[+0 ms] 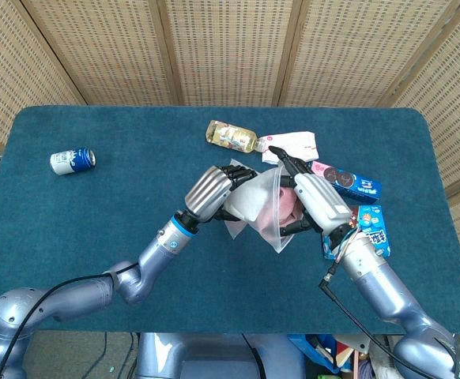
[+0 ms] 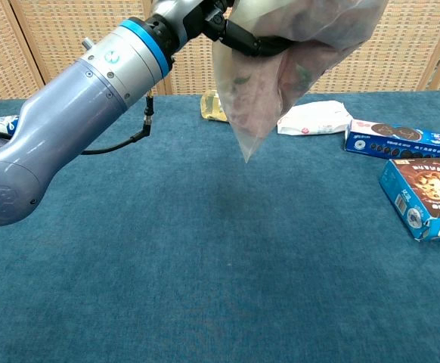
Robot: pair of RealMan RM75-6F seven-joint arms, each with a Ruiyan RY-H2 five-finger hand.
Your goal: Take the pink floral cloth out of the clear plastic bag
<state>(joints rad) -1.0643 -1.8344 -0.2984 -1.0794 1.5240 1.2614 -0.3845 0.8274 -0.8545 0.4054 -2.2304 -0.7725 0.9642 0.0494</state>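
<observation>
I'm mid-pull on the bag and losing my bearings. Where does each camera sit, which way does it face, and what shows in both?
Head view: sits high, looks steeply down on the blue table; shows both arms, the left hand gripping the clear plastic bag and the right hand at the pink floral cloth.
Chest view: sits low near the table edge, faces forward toward the wicker screen; shows only the left forearm.
Shared: the bag, the cookie boxes, the bottle.

You see a deep teal table (image 1: 96,221), silver arms with a blue ring at the left wrist (image 2: 140,47), a pink cloth (image 1: 284,207) inside the clear, cloudy bag (image 2: 273,83), blue biscuit boxes (image 2: 424,193), and a blue-and-white can (image 1: 73,160)
</observation>
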